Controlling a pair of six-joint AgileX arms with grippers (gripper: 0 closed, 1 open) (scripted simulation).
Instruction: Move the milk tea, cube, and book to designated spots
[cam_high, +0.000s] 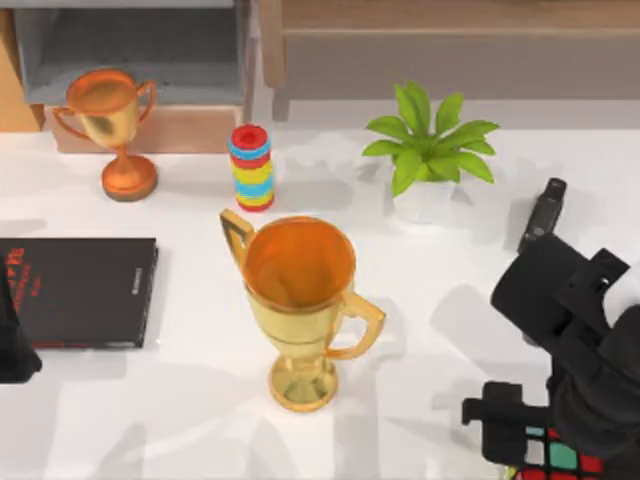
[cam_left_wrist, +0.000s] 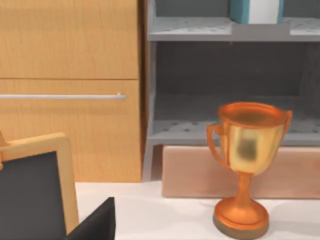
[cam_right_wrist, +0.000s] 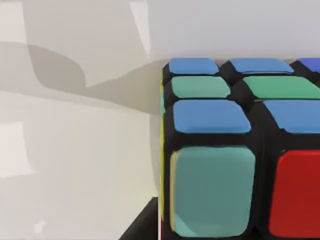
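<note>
The cube (cam_high: 562, 456), black-framed with green, red and blue squares, lies at the table's front right corner. My right gripper (cam_high: 520, 432) hangs directly over it, and the arm covers most of it. The right wrist view has the cube (cam_right_wrist: 235, 150) very close, with blue, green and red faces. A teal and white box stands on the upper grey shelf in the left wrist view. My left arm (cam_high: 12, 345) is parked at the left edge. The milk tea stands at the back of the table.
A tall gold trophy (cam_high: 300, 300) stands mid-table. A smaller trophy (cam_high: 115, 125) sits back left before the shelf unit (cam_left_wrist: 225, 125). A thin black book (cam_high: 80, 290) lies at the left. The striped milk tea, potted plant (cam_high: 430, 150) and black device (cam_high: 543, 212) line the back.
</note>
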